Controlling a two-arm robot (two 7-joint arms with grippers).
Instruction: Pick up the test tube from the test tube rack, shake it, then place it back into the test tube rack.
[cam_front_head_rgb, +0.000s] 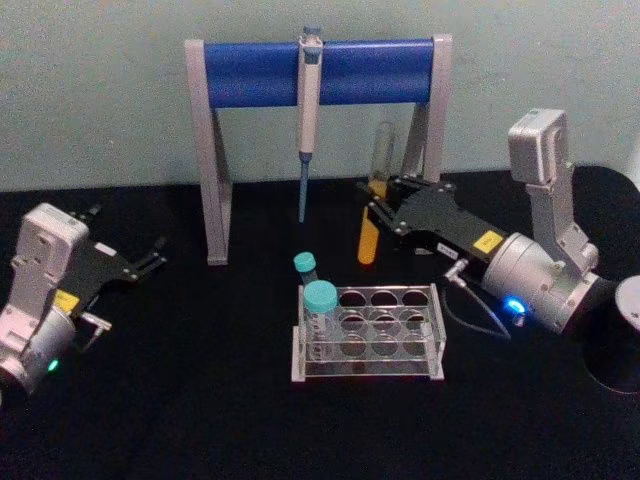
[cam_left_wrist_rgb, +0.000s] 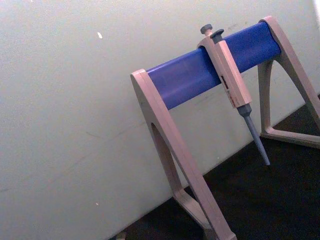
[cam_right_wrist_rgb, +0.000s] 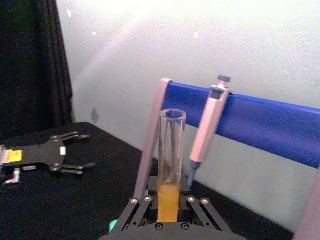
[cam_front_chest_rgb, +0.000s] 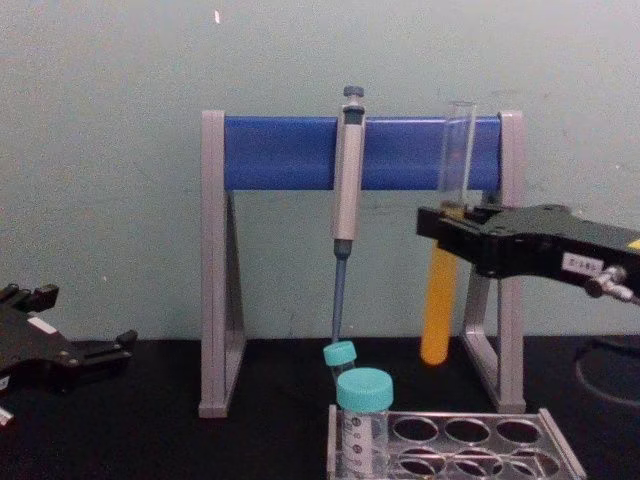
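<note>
My right gripper (cam_front_head_rgb: 380, 205) is shut on the test tube (cam_front_head_rgb: 369, 240), a tall clear glass tube with orange-yellow liquid in its lower half. It holds the tube upright in the air, behind and above the test tube rack (cam_front_head_rgb: 370, 373). In the chest view the test tube (cam_front_chest_rgb: 437, 320) hangs clear of the table, with the right gripper (cam_front_chest_rgb: 450, 222) clamped around its middle and the rack (cam_front_chest_rgb: 470, 412) below in front. The right wrist view has the tube (cam_right_wrist_rgb: 171, 165) between the fingers (cam_right_wrist_rgb: 137, 207). My left gripper (cam_front_head_rgb: 130, 235) rests open at the left, far from the rack.
Two teal-capped tubes (cam_front_head_rgb: 320, 305) stand in the rack's left holes. Behind it is a blue-and-grey pipette stand (cam_front_head_rgb: 320, 70) with a grey pipette (cam_front_head_rgb: 308, 130) hanging just left of the held tube. A dark round object (cam_front_head_rgb: 628, 305) sits at the right edge.
</note>
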